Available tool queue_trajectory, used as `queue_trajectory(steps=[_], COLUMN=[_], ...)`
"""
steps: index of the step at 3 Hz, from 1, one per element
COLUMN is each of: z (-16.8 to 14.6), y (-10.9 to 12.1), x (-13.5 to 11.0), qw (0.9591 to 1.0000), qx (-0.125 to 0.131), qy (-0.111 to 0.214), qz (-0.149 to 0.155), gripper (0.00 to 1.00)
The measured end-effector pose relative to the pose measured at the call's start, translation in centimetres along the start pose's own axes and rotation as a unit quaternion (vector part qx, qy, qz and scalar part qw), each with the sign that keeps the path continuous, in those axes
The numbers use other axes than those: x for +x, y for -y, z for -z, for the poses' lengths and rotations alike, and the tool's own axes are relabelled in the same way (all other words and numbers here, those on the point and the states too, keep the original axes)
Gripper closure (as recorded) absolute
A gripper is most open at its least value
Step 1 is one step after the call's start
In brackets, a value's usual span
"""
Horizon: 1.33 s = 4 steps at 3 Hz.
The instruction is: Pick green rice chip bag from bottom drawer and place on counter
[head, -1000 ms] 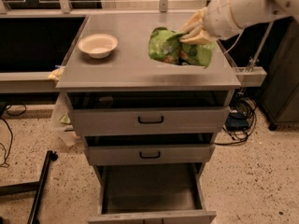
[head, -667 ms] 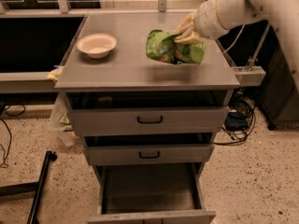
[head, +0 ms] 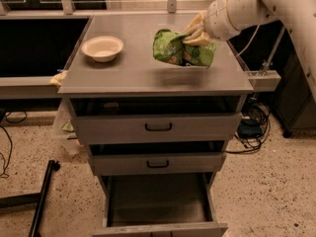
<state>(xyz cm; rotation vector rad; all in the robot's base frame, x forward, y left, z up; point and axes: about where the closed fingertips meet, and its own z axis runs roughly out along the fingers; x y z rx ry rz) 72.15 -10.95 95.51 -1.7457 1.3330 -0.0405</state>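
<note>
My gripper [head: 193, 35] is opening around the green rice chip bag [head: 178, 49], a crumpled bright green foil bag. The bag is over the right half of the counter [head: 143, 68], close above the surface or just touching it; I cannot tell which. The white arm comes in from the upper right. The bottom drawer [head: 158, 207] is pulled open below, and its grey floor is bare.
A white bowl [head: 102, 48] sits on the counter's left side. Two upper drawers with black handles [head: 158, 127] are slightly ajar. A clear plastic bag [head: 67, 127] hangs at the cabinet's left. Cables [head: 252, 127] lie on the floor at right. A black leg [head: 42, 201] is at lower left.
The gripper has carried the bag slightly left and farther back over the counter. The drawers and the bowl have not moved.
</note>
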Motion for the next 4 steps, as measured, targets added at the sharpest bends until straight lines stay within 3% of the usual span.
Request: queue_trajectory(steps=[2, 3, 4], z=[0.0, -0.04, -0.04], y=[0.0, -0.01, -0.01], x=[0.0, -0.01, -0.01], qw=[1.0, 1.0, 1.0], qx=[0.0, 0.0, 0.0], qy=[0.0, 0.0, 0.0], qz=[0.0, 0.0, 0.0], gripper=[0.13, 0.0, 0.0])
